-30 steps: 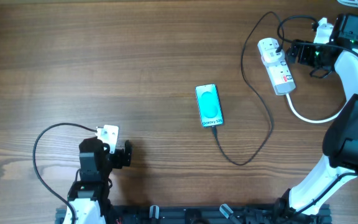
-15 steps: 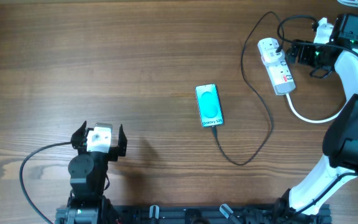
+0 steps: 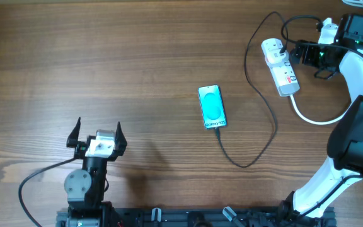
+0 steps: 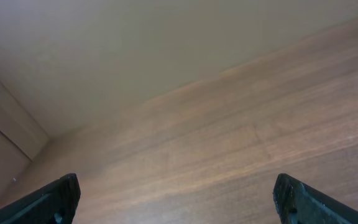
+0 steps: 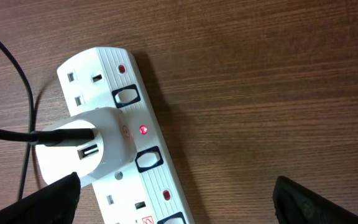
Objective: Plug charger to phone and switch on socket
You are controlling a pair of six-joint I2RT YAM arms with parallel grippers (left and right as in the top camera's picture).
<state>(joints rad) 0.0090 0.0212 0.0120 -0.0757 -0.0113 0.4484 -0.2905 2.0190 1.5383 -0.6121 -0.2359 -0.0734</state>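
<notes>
- Overhead: the left gripper (image 3: pixel 97 128) is seen with its jaws spread wide and nothing between them. The phone (image 3: pixel 212 106) lies well apart from them, beyond and off to one side. The right gripper (image 3: pixel 297 54) is likewise spread wide and grips nothing, with the socket (image 3: pixel 281 68) just beside its jaws. The charger (image 3: pixel 274 129) is looped from the socket to the phone's text-strip end, which it touches.
- Left wrist: only bare table (image 4: pixel 260 143) and a pale wall behind it are shown ahead of the wide-open jaws.
- Right wrist: the socket is seen ahead of the open jaws, untouched. A white adapter (image 5: pixel 86 152) is plugged into it, and a red lamp (image 5: pixel 143 130) is lit beside it.
</notes>
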